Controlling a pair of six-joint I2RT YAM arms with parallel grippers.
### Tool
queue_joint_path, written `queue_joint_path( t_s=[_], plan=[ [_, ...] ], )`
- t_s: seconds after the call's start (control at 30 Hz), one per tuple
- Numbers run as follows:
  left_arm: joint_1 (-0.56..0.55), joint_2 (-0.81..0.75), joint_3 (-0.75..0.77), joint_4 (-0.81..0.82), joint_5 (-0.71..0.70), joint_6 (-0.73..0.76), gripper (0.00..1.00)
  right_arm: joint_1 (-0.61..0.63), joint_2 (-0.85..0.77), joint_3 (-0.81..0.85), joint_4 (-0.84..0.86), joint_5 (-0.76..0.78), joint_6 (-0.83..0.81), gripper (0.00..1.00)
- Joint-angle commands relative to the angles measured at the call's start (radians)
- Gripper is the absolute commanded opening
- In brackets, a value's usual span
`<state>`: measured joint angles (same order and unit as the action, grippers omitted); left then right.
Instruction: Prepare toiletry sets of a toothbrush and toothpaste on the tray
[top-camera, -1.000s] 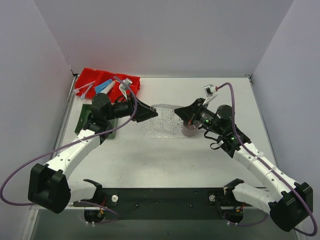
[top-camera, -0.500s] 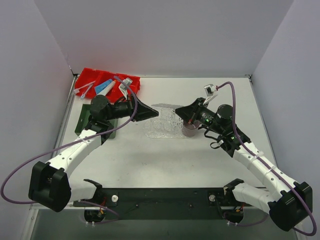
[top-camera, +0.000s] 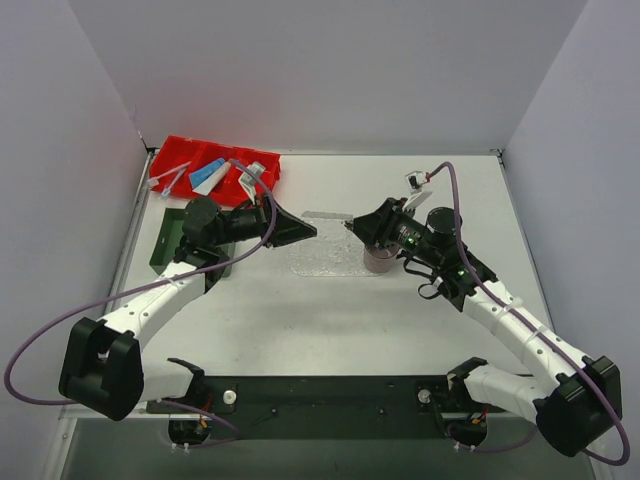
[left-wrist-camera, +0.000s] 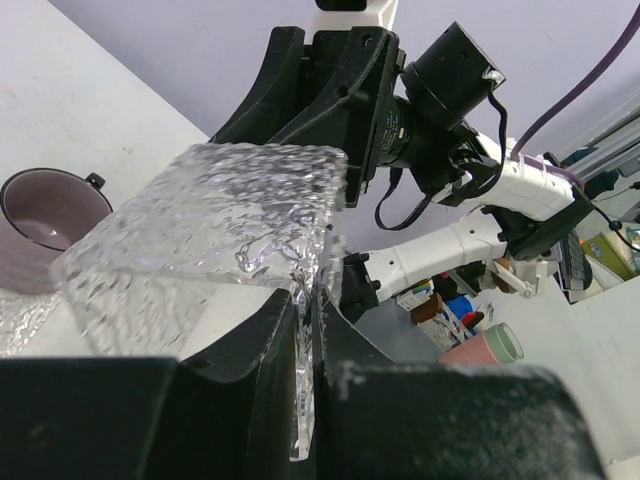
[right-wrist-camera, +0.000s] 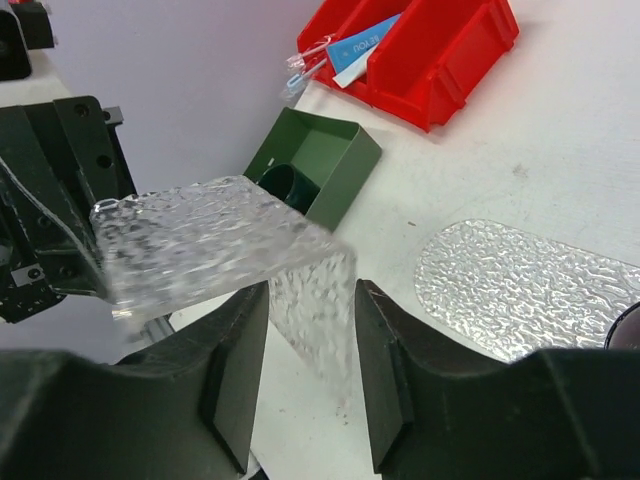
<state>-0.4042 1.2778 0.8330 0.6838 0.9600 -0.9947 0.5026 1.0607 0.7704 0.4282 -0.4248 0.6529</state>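
Two clear trays. One lifted tray (right-wrist-camera: 200, 245) is in the air between the arms; one flat tray (right-wrist-camera: 520, 285) lies on the counter (top-camera: 330, 320) below it. Both are transparent plastic with a bumpy, rippled surface. The flat one shows a rounded oval end.

Left gripper (left-wrist-camera: 308, 330) is closed on the near edge of the lifted tray, pinching the thin plastic between both fingers. In the left wrist view the tray stands tilted above the fingers.

Right gripper (right-wrist-camera: 308, 290) is open. Its fingers sit apart on either side of the tray's other edge, with a gap showing on each side.

One red bin (top-camera: 215, 172) with three compartments sits at the far left of the counter. One blue toothpaste (top-camera: 210, 176) tube lies in the middle compartment. One whitish toothpaste-like item (top-camera: 256, 167) lies in the middle compartment, too small to confirm. Pale toothbrush (top-camera: 166, 181) sticks in clear wrap are in the left compartment and poke over its edge; they look like two, but the count is not certain.

One dark green box (right-wrist-camera: 315, 165) sits near the red bin, partly under the left arm. One brownish-purple mug (top-camera: 379, 260) stands just beside the right end of the flat tray, under the right gripper.
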Motion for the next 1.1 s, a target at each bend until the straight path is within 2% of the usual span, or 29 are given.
queue_joint_path(
  t_s=[0.0,0.07,0.23,0.3,0.33,0.43,0.73,0.87,1.07],
  plan=[
    [0.027,0.0,-0.032,0.137,-0.053,-0.027,0.0,-0.007,-0.013,0.038,0.026,0.046,-0.018,0.39],
    [0.037,0.002,-0.046,0.146,-0.067,-0.027,0.0,-0.006,-0.022,0.036,0.011,0.066,-0.021,0.42],
    [0.082,0.002,-0.075,0.111,-0.142,-0.025,0.0,0.01,-0.062,0.053,-0.118,0.239,-0.051,0.45],
    [0.093,0.003,-0.086,0.086,-0.165,-0.021,0.0,0.06,-0.079,0.088,-0.198,0.309,-0.094,0.45],
    [0.097,0.006,-0.089,0.065,-0.194,-0.012,0.0,0.086,-0.079,0.108,-0.233,0.402,-0.117,0.45],
    [0.097,0.006,-0.077,-0.071,-0.242,0.053,0.0,0.232,-0.039,0.225,-0.371,0.579,-0.208,0.45],
    [0.097,-0.014,-0.067,-0.211,-0.317,0.131,0.0,0.447,0.195,0.407,-0.497,0.632,-0.18,0.41],
    [0.097,-0.017,-0.063,-0.22,-0.32,0.133,0.0,0.473,0.306,0.498,-0.542,0.623,-0.173,0.4],
    [0.099,-0.028,-0.057,-0.236,-0.326,0.145,0.0,0.475,0.367,0.512,-0.555,0.59,-0.121,0.36]
  ],
)
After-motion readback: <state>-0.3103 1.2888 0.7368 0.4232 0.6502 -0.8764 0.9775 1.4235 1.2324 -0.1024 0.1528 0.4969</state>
